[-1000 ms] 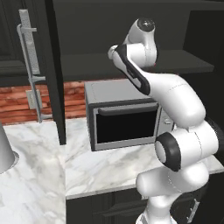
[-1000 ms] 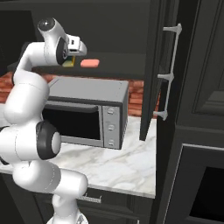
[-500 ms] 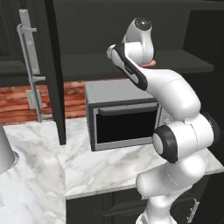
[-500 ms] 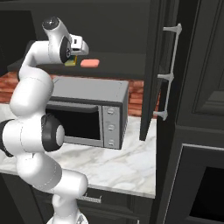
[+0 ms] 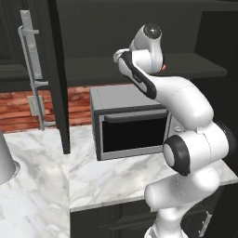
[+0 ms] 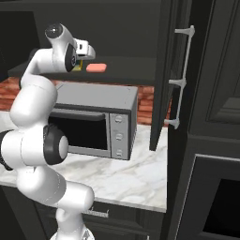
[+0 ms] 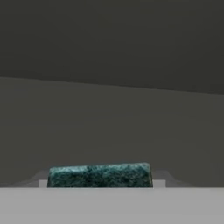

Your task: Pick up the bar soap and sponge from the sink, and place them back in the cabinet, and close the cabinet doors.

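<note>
While clamped on the sponge (image 7: pixel 99 175), gripper (image 6: pixel 85 56) at upper left beside bar soap (image 6: pixel 96 68) on cabinet (image 6: pixel 126 63) shelf

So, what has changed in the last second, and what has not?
Little has changed. The arm bent its middle joints slightly, and the gripper hardly moved at the cabinet shelf. It is still shut on the sponge; nothing was let go. The soap on the shelf, the open cabinet doors and the microwave stayed as they were.
</note>
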Tool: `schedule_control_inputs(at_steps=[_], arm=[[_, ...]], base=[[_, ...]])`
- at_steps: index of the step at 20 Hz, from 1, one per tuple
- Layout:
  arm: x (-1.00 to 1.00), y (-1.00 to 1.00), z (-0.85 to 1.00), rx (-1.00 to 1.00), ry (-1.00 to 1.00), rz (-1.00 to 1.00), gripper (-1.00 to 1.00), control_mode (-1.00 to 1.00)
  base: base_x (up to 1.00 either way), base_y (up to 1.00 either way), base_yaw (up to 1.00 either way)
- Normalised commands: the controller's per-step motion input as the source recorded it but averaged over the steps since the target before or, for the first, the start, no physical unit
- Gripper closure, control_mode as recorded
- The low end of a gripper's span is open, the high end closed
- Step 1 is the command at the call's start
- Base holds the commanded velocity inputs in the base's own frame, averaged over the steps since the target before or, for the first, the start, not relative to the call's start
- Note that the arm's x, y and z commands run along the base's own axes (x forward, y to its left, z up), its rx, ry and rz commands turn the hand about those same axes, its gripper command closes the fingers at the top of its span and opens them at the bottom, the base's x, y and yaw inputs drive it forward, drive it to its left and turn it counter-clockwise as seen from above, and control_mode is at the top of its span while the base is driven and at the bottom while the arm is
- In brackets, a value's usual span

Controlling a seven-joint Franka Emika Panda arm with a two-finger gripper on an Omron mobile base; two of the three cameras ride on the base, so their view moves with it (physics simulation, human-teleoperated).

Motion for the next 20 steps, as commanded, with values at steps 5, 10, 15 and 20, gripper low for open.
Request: schedule_control_inputs(at_steps=[5,10,15,20], arm=[[0.23,0.00,-0.45,0.00,-0.07,0.00,1.00,-1.00],[0.34,0.00,-0.44,0.00,0.00,0.01,1.00,-1.00],[0.13,0.00,-0.04,0.00,0.00,0.00,-1.00,-1.00],[0.00,0.00,0.00,0.00,0.00,0.00,-1.00,-1.00]], base=[[0.00,0.00,0.00],[0.00,0.00,0.00],[0.00,0.00,0.00],[0.00,0.00,0.00]])
